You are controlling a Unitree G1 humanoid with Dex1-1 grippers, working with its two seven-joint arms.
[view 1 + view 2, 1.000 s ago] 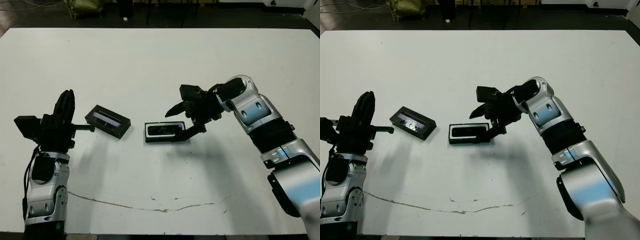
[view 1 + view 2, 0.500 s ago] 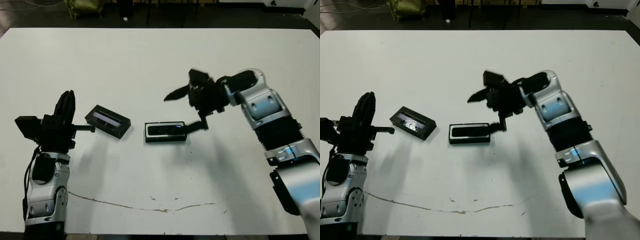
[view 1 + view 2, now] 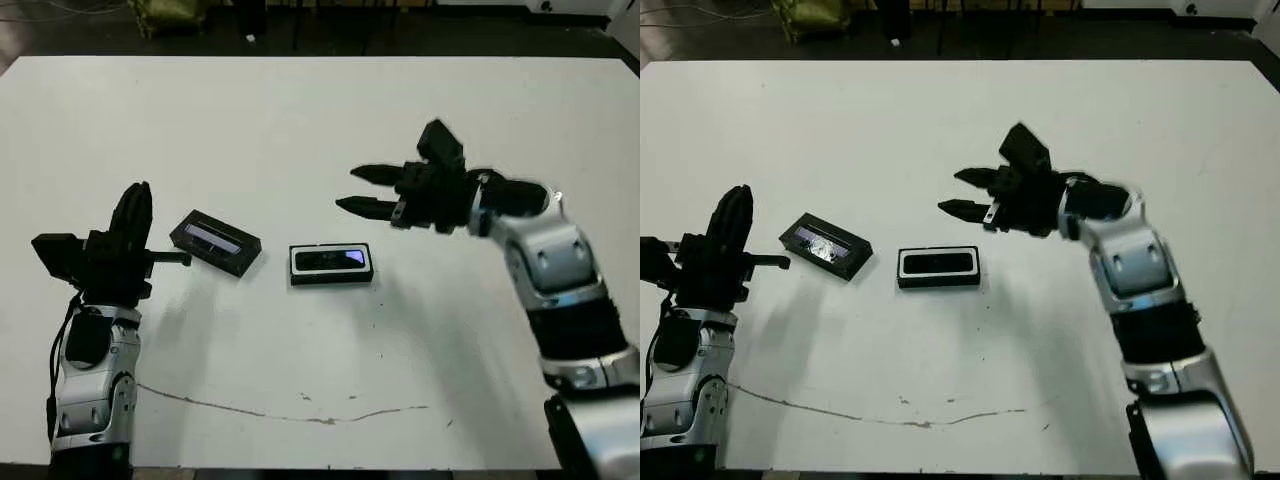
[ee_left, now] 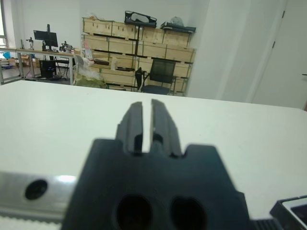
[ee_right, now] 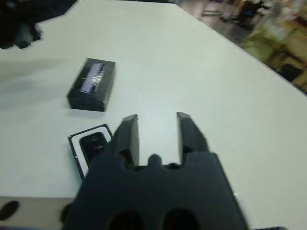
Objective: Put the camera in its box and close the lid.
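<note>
Right wrist view: my own gripper body covers part of the box; I see only one end of the camera in it. Left wrist view: the lid is cut off at the picture's corner. The lid window is blurred, no detail readable.

camera in box | lid just left of box | both on table

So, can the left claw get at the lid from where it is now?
Probably yes. The lid lies flat on the table just beside the left claw, with bare table between them; the box is on its far side.
</note>
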